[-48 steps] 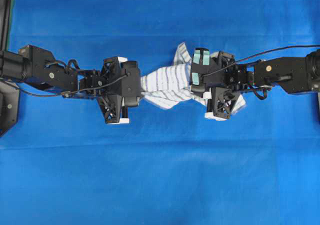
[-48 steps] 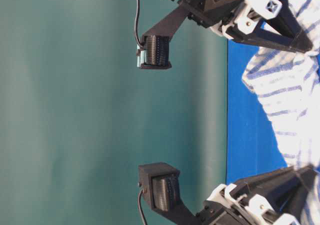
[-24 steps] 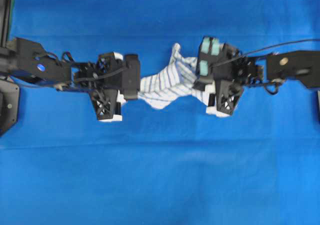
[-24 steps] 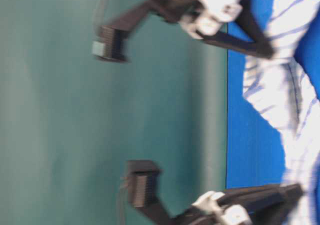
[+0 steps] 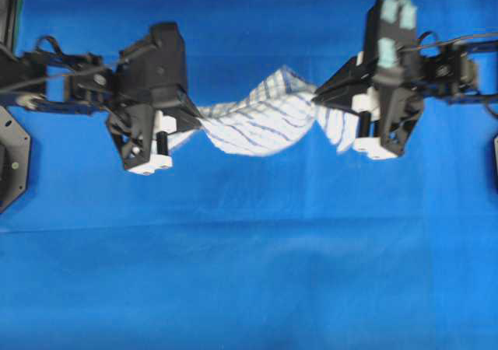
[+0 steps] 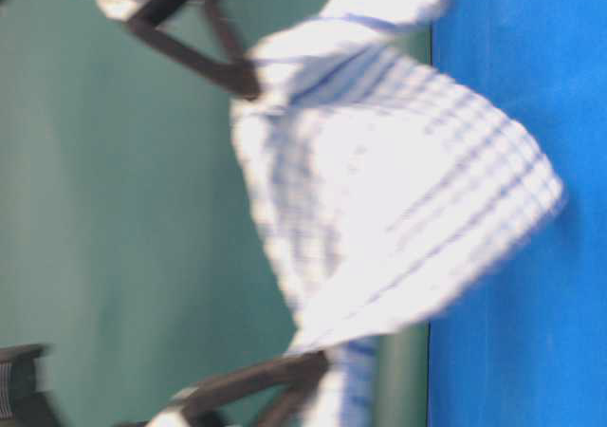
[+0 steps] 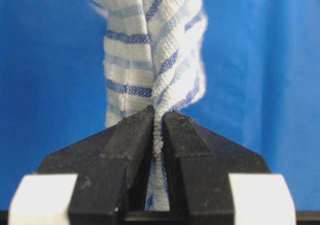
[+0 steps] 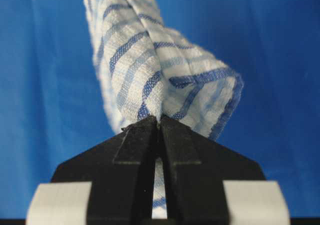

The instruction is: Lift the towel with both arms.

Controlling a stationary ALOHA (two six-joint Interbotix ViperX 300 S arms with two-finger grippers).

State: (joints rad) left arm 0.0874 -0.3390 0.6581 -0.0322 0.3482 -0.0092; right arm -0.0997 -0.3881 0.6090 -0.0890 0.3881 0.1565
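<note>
Blue cloth: you see the blue cloth (image 5: pixel 249 272) filling the whole overhead frame, flat beneath everything; in the table-level view it takes the right-hand strip, with a green backdrop (image 6: pixel 114 209) on the left.
Left arm: your left arm (image 5: pixel 78 89) reaches in from the left edge of the overhead frame, its bulky wrist sitting upper left of centre.
Right arm: your right arm (image 5: pixel 436 62) comes in from the right edge, its wrist in the upper right.
Towel: the blue-striped white towel (image 5: pixel 261 117) hangs between the two arms, just above the middle of the overhead frame, sagging in its centre. In the table-level view it is blurred and lies mostly in front of the green backdrop, with one corner over the blue.
Left gripper: you have the left gripper (image 7: pixel 157 130) pinched tight on one end of the towel; the fabric rises in a twisted bunch from between the fingers (image 7: pixel 125 145).
Right gripper: your right gripper (image 8: pixel 159 125) is likewise clamped on the other end, a rolled fold of striped cloth standing above its fingers (image 8: pixel 185 150).
</note>
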